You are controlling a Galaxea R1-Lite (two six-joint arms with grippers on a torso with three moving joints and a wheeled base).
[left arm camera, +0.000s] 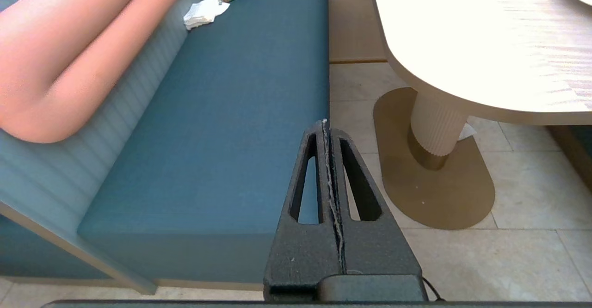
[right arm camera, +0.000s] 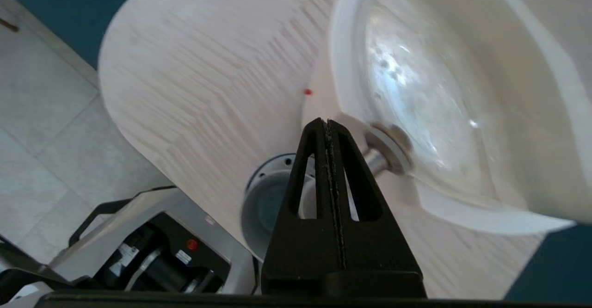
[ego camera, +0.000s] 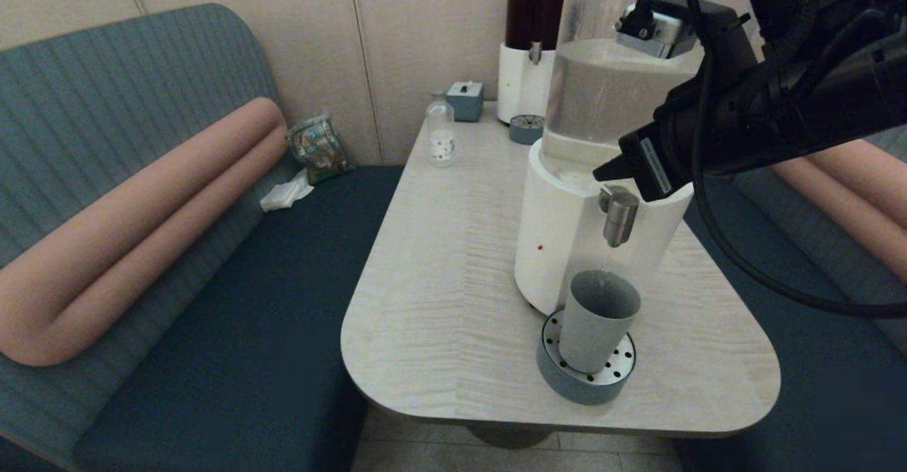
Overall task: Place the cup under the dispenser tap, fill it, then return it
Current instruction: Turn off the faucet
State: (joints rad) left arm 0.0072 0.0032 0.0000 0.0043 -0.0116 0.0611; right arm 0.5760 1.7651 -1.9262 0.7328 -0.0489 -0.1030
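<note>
Your right gripper [ego camera: 602, 172] sits at the top of the dispenser tap [ego camera: 620, 215], its fingers pressed together with nothing between them, apparently positioned to work the tap rather than to grasp. The cup [ego camera: 596, 318] stands upright on the perforated grey drip tray [ego camera: 577, 380], directly under the tap and just in front of the dispenser's white base [ego camera: 553, 245]. Your left gripper [left arm camera: 326, 127] is parked off the table over the blue bench seat [left arm camera: 222, 127], also closed and empty. Watch for overfilling: if the tap is held open too long, liquid will spill into the tray and onto the table [ego camera: 439, 281]. A sideways push from the fingertips could slip off the tap. The fill level inside the cup cannot be read, any stream from the tap is hard to make out, and the right wrist view shows much of the cup's open mouth, partly hidden behind the fingers.
</note>
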